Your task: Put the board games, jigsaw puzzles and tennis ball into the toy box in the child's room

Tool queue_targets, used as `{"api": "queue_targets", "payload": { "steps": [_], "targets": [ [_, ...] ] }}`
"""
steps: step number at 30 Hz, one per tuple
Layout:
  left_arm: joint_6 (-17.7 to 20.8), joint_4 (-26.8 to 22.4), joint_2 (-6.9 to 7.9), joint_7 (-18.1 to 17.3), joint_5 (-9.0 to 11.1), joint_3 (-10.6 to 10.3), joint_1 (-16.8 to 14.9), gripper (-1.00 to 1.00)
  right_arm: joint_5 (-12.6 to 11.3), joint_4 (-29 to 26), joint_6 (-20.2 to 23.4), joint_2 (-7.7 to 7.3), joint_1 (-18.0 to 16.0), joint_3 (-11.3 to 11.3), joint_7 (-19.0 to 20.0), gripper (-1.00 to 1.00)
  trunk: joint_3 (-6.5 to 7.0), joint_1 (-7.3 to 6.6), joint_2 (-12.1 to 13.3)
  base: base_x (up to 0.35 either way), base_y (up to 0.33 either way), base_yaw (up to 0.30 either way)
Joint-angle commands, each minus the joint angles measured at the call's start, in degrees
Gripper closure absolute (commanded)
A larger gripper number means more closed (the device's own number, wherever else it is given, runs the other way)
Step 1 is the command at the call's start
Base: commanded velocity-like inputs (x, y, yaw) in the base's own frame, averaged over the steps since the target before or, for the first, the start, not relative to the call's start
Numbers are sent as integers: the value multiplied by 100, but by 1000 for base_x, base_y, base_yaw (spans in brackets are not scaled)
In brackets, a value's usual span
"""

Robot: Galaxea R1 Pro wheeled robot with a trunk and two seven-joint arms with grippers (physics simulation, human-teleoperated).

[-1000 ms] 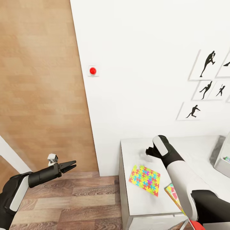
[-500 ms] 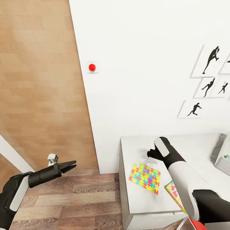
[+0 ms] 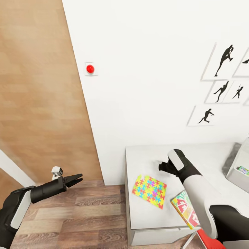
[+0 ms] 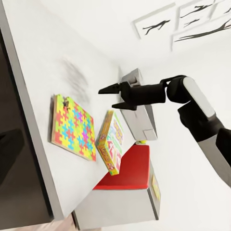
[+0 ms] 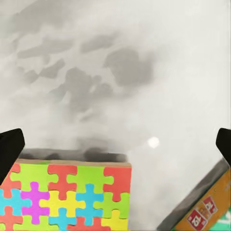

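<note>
While the right claw [image 3: 162, 166] hovers released over the pale grey-white desk [image 3: 145, 214], the thin multicoloured jigsaw-patterned square [image 3: 149, 186] lies near its front-left corner (likely next pickup, needing descent); left claw [image 3: 76, 178] idles open.

The left arm [image 3: 20, 200] reaches forward at low height, approx. level, black forearm and white upper part. The left gripper [image 3: 75, 179] is at its end, fingers parted, nothing between them. The right arm [image 3: 193, 183] stretches forward, wrist bent down. The right gripper [image 4: 111, 97] has its fingers spread wide, w/ nothing held.
</note>
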Motion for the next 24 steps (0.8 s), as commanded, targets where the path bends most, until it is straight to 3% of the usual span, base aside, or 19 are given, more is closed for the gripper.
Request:
{"api": "queue_targets", "payload": {
  "steps": [1, 14, 24],
  "targets": [
    [36, -1, -1, -5, 14, 1, -4, -100, -57, 24, 8, -26, -5, 14, -46, -100, -21, 3, -13, 0, -52, 0],
    [34, 0, -4, -6, 18, 1, -4, -100, -76, 253, -210, -228, -5, 39, 37, -100, -145, 3, -13, 0, -14, 0],
    [35, -2, 1, -6, 11, -1, -4, -100, -66, 314, -231, -258, 11, 48, 700, -100, -233, 3, -13, -41, -65, 0]
  ]
}}
